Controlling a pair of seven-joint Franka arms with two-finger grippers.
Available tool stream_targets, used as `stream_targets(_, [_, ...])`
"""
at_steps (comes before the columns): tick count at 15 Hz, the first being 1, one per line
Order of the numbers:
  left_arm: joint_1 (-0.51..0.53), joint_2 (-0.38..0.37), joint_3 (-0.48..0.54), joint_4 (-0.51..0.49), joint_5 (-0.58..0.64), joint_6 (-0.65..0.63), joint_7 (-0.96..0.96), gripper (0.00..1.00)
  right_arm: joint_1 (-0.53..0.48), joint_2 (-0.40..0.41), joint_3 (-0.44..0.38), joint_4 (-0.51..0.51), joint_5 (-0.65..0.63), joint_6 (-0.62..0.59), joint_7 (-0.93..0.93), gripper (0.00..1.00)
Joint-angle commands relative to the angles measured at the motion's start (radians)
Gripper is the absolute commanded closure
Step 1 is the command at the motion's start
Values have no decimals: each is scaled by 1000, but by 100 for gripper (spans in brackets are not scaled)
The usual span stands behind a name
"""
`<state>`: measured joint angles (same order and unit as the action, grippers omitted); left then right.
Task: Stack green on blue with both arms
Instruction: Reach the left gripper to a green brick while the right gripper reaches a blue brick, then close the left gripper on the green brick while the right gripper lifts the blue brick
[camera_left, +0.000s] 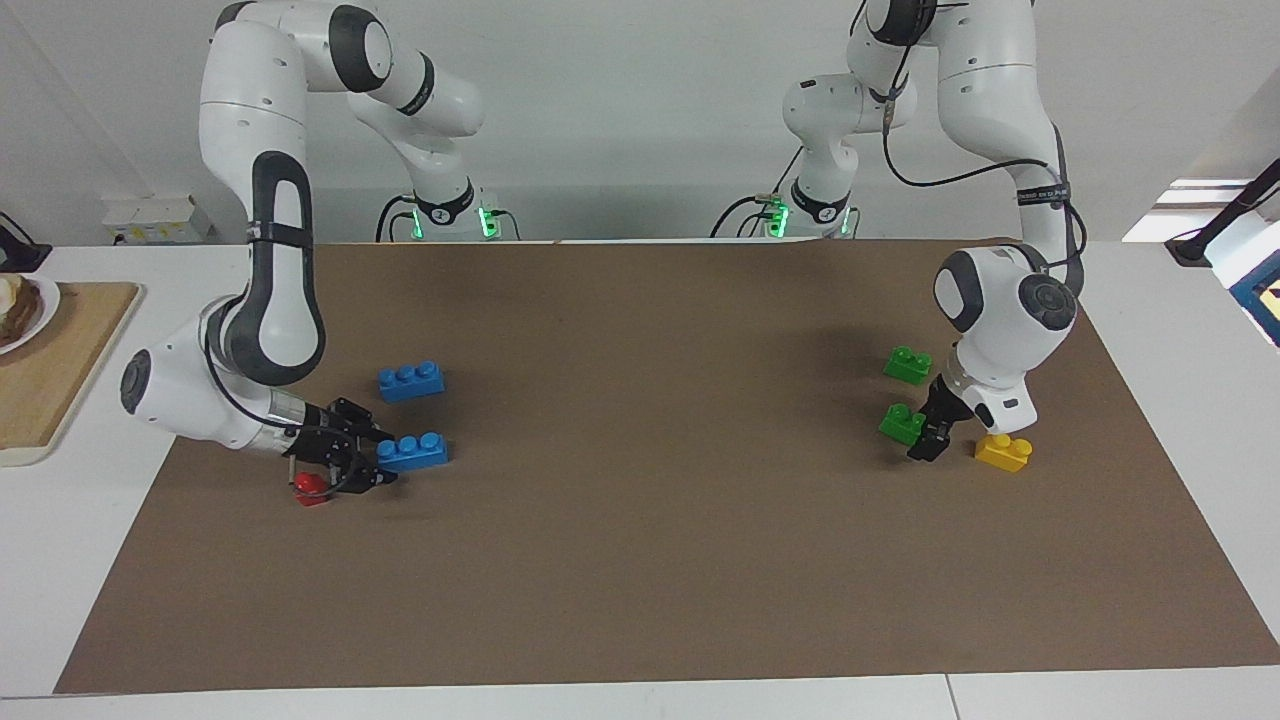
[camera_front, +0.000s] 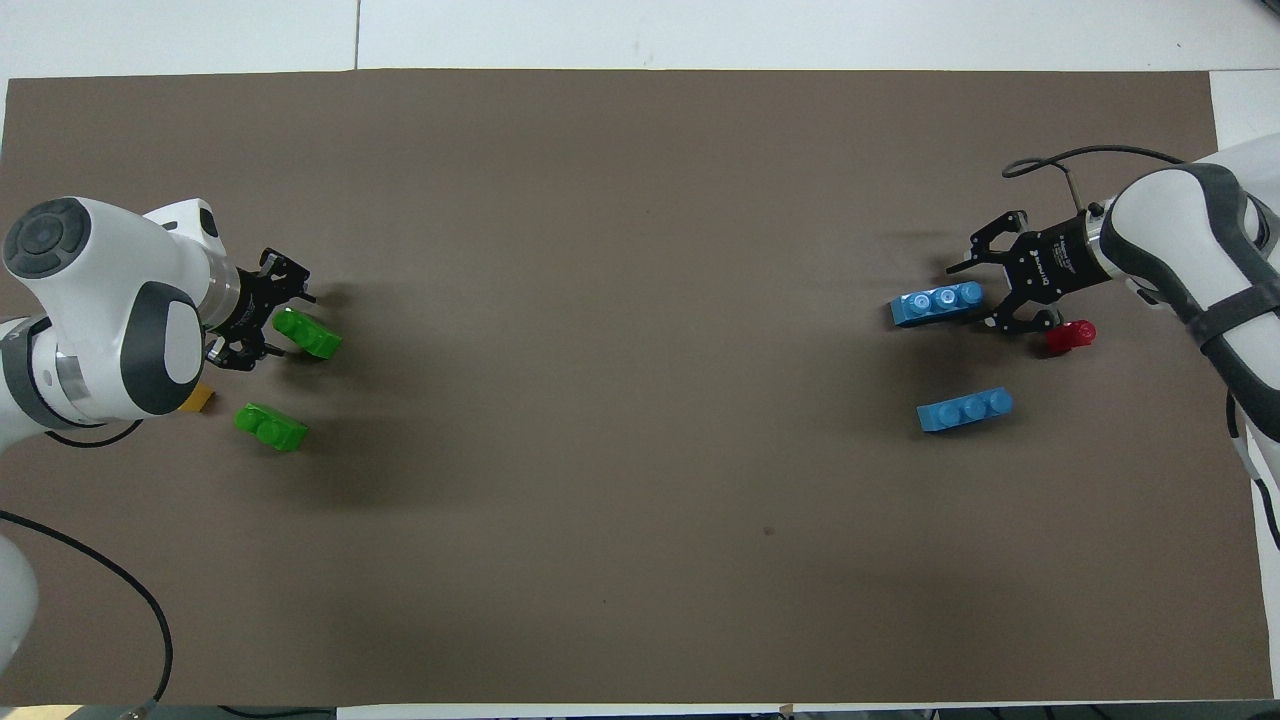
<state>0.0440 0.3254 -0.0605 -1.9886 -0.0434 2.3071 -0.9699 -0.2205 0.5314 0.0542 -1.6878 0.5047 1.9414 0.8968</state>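
Green brick (camera_left: 903, 423) low at the left arm's end of the desk, touching the left gripper (camera_left: 928, 442), jaws spread around one end, apparently for a pick-up. Blue brick (camera_left: 414, 452) at the right arm's end, just before the right gripper (camera_left: 368, 462), jaws partly open and closing, red brick (camera_left: 311, 487) beside; stacking not yet begun.

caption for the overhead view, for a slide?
Left hand at a green brick, right hand open at a blue brick, at the mat's two ends.
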Motion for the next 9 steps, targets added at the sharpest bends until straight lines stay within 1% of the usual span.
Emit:
stream_targets(1, [8,-3,-4,-24,-19,28,22,38,-5,-28,3,-38,34,16,-30,84])
stream_targets(2, [2,-3,-2,-26,-21,29,19,55,-3,-28,3,-35,43,16,-38,100])
stream_targets(3, [1,-3,-2,-27,-21,31,14,77,0,-28,3,-29,41,14,-58,100])
stream_targets(4, [-3,-3,-2,-27,-21,34,14,96,10,-28,3,-26,41,17,-65,100])
stream_targets(5, [0,-3,-2,-27,-21,35,16,100,23,-27,3,-9,43,13,-58,100])
stream_targets(6, [5,-3,-2,-26,-19,34,22,100,33,-27,3,20,48,-1,-24,100])
stream_targets(8, [8,-3,-4,-23,-21,35,23,100,39,-27,4,69,45,-7,110,100])
stream_targets(9, [8,-3,-4,-19,-21,31,23,100,61,-30,12,92,46,-9,140,100])
